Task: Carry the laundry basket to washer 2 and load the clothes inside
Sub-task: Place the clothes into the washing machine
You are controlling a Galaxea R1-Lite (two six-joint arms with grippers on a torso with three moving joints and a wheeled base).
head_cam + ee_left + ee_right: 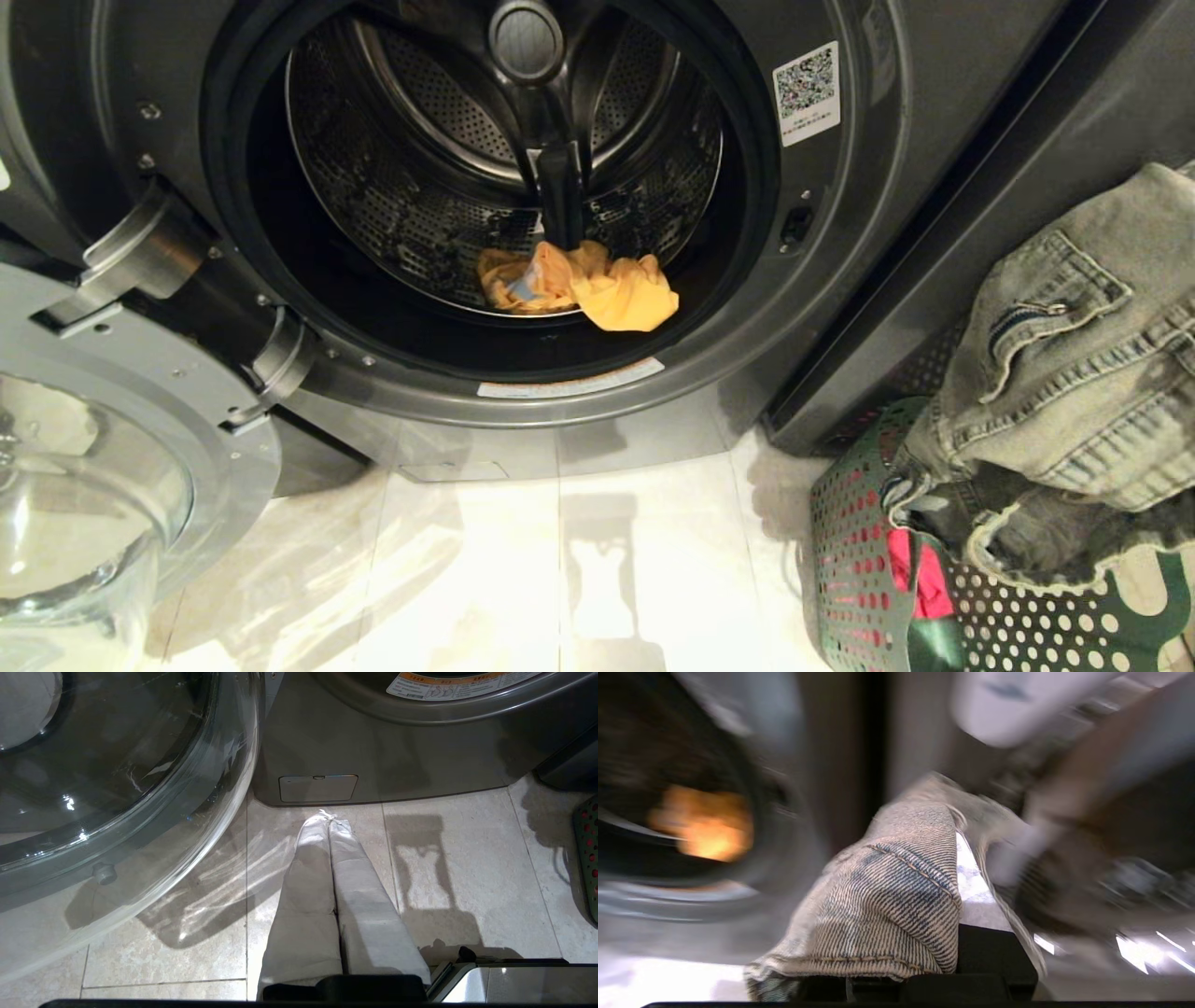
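Note:
The dark grey washer (840,233) stands with its round opening uncovered, and no numeral label shows. A bright yellow garment (616,289) lies at the front of the drum. At the lower right stands the green holed laundry basket (854,541) with a pink-red garment (910,569) inside. The faded denim piece (1074,373) hangs lifted above the basket. In the right wrist view my right gripper (957,854) is shut on the denim (887,896), which drapes over its fingers. My left gripper (329,816) is parked low over the floor, shut and empty.
The washer's glass door (140,448) is swung open at the left and reaches over the floor. A second dark appliance panel (1027,187) stands right of the washer, behind the basket. Pale floor tiles (560,579) lie between door and basket.

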